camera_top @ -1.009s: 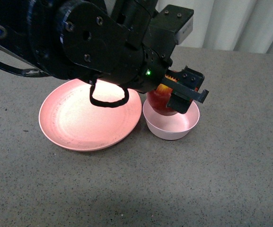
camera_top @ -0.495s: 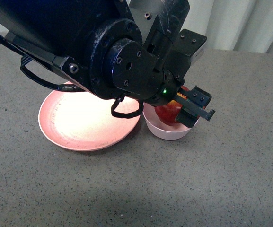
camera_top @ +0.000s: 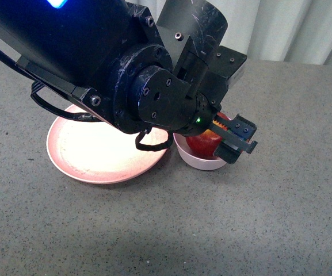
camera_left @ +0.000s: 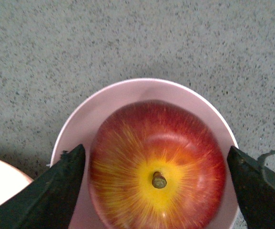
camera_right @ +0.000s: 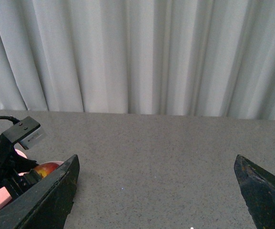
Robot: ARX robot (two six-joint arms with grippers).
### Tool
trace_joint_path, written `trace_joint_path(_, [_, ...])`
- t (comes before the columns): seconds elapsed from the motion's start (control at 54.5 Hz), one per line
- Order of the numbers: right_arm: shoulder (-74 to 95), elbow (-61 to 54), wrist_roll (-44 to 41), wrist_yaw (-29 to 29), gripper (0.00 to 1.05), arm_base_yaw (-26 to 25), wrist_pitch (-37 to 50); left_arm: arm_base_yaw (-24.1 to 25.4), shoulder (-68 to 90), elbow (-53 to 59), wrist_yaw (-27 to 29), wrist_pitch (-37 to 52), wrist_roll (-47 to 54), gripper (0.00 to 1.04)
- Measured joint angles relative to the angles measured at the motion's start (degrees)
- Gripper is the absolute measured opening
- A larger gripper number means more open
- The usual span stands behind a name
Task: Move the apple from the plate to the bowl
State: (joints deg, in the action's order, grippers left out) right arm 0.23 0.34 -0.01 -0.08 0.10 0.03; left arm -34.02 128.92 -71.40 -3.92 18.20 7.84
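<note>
Status: the apple [camera_left: 157, 179] sits inside the bowl [camera_left: 127, 98], stem up, filling most of the whitish interior. The plate [camera_top: 91, 152] carries nothing that I can see, though my left arm hides part of it. I judge the transfer as good as done; what remains is letting go fully, if not already done, and lifting clear.

My left gripper [camera_left: 158, 183] straddles the apple, one finger on each side. In the left wrist view a thin gap shows at the one finger and a slightly wider one at the other, so I read the jaws as spread just past the fruit and not pressing it, but the margin is slim.

Clearances: both fingers stand at or just over the bowl's rim, so any sideways drift risks knocking the rim or tipping the bowl. The plate lies just beside the bowl on one finger's side. Straight up is the clear way out.

My right gripper [camera_right: 156, 191] is spread wide and empty, well apart from the bowl, over bare table [camera_right: 175, 152]
</note>
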Motion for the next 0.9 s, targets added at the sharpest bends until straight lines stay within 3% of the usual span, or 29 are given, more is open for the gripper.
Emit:
trace_joint_path(0.11, [0.0, 0.0, -0.02, 0.0, 0.95, 0.0, 0.0, 0.28, -1.95, 1.09, 0.28, 1.97, -1.05, 1.0])
trace_joint_path(0.458, [0.0, 0.0, -0.02, 0.0, 0.95, 0.0, 0.0, 2.97, -18.62, 14.67, 4.63, 12.2, -6.78, 0.98])
trace_joint_path(0.642, [0.0, 0.0, -0.02, 0.0, 0.95, 0.0, 0.0, 6.51, -32.39, 30.21, 12.11, 19.52, -9.22, 0.98])
trace_joint_path(0.899, [0.0, 0.0, -0.02, 0.0, 0.95, 0.0, 0.0, 11.78, -49.27, 48.35, 19.96, 22.56, -15.65, 0.98])
